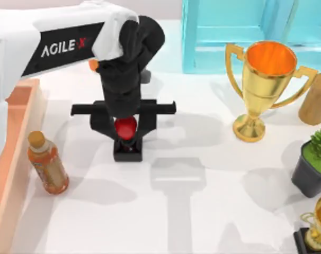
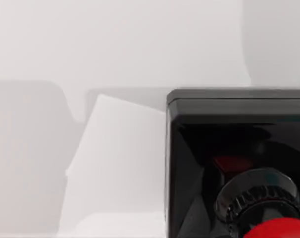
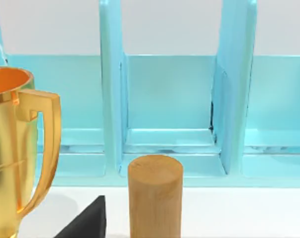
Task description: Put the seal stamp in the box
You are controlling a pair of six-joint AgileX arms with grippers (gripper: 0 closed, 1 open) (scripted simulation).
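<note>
Orange bottle left, gold trophy w/ wood cylinder right, blue cabinet behind, potted plant.

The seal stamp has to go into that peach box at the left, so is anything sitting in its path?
Possibly. The orange bottle stands near the box wall, a little nearer the camera than the seal stamp. A straight sideways slide would likely pass just behind it; lifting clears it. The left tool is already at the stamp's red knob.
</note>
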